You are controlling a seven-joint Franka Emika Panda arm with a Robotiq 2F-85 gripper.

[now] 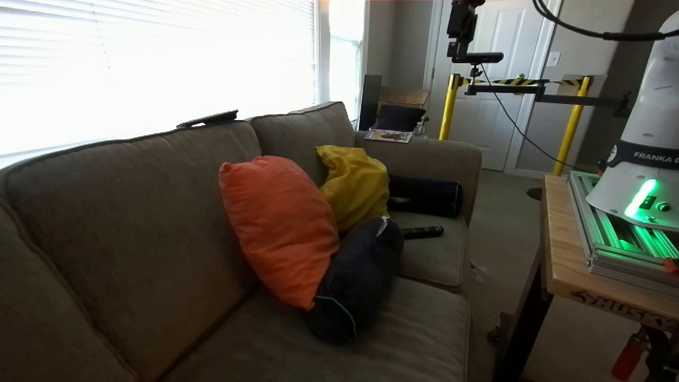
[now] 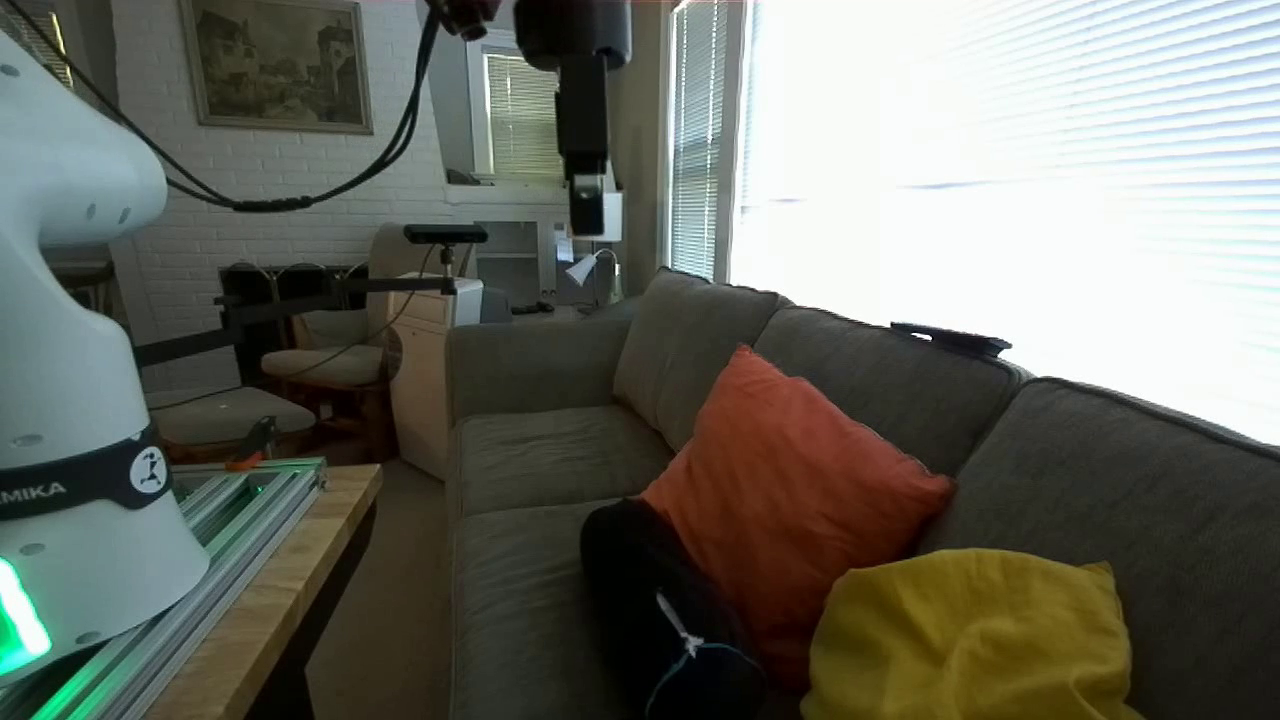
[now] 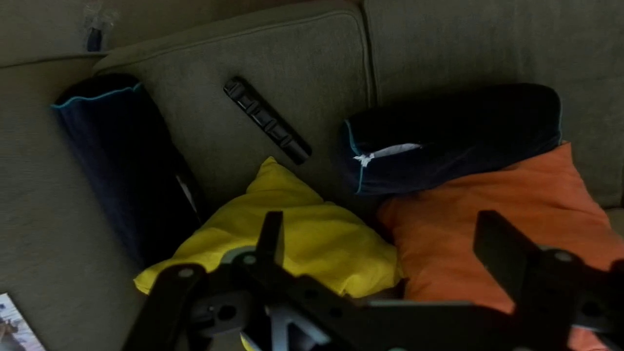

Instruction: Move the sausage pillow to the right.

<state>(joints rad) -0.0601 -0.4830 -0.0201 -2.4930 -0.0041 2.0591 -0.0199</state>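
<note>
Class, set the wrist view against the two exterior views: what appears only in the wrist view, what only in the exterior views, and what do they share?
Only the wrist view: the gripper with both fingers in sight, spread apart.

Only the exterior views: the robot's base, the wooden bench and the bright window, in both; a framed painting, in an exterior view.

Shared by all: the sausage pillow, the orange cushion, the yellow cushion and the sofa. The wrist view and an exterior view share a magazine.

In an exterior view, bright blinds [image 1: 159,58] fill the upper left. In an exterior view, a framed picture [image 2: 283,66] hangs upper left on a pale brick wall [image 2: 280,165].
</note>
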